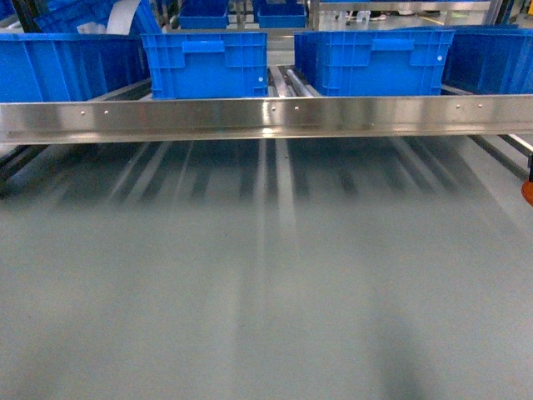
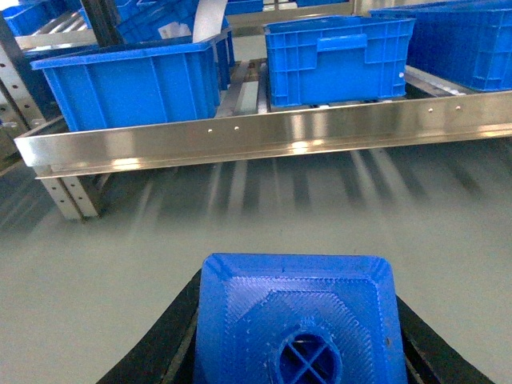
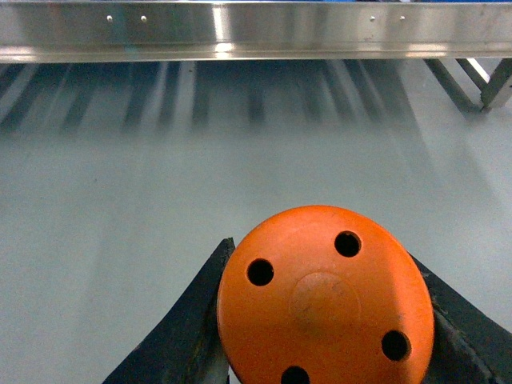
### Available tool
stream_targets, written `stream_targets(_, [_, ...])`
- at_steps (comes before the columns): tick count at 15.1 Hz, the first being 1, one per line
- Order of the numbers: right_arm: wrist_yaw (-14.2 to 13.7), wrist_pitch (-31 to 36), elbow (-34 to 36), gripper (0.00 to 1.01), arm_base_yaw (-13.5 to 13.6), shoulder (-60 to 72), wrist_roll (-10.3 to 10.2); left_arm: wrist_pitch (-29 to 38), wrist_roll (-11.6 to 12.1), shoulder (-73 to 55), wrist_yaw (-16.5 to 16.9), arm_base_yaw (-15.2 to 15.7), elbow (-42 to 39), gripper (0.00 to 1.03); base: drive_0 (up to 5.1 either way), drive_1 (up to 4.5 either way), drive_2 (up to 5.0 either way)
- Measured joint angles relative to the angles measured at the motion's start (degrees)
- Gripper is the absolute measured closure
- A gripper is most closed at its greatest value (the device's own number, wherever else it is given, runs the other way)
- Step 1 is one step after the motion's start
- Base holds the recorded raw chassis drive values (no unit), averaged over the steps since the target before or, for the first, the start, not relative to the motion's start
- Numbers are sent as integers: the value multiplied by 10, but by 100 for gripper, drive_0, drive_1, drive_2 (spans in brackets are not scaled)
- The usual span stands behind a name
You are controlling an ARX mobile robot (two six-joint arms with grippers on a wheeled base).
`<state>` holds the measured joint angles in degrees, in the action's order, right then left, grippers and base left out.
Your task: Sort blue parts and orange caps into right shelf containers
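Head view: a shiny stainless steel shelf rail [image 1: 266,119] is being seen running across the frame, with large bright blue ribbed plastic crates [image 1: 206,64] being carried behind it on the rack; a second crate [image 1: 372,62] is sitting right of centre, and more blue crates are being cut off at both edges. Grey floor [image 1: 250,292] is being shown below. A sliver of orange [image 1: 527,192] is being glimpsed at the right edge; neither gripper is being shown clearly here.

Left wrist view: a small bright blue box-shaped block with a round stud on top [image 2: 298,320] is being pinched by the left gripper [image 2: 296,336], its black fingers [image 2: 160,340] being pressed against both sides of the block. The block is being held above the grey floor, short of the steel rail [image 2: 264,132], with the blue crates [image 2: 336,60] beyond it.

Right wrist view: a small orange cylinder cap with several holes in its flat top [image 3: 324,296] is being clamped by the right gripper [image 3: 324,320], black fingers [image 3: 188,328] touching it on either side. It is being held over the floor, apart from the rail [image 3: 256,30] above.
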<state>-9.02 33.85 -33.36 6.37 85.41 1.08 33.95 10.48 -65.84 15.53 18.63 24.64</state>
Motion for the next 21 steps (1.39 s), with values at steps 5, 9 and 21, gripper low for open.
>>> stream_targets(5, [0, 0, 0, 57, 0, 0, 0, 0, 0, 0, 0, 1, 0, 59, 0, 389, -389])
stream_targets(9, [0, 1, 0, 57, 0, 0, 0, 1, 0, 0, -1, 3, 0, 59, 306, 185, -497])
stream_targets(21, [-2, 2, 0, 57, 0, 0, 0, 1, 0, 0, 1, 0, 0, 59, 213, 267, -454])
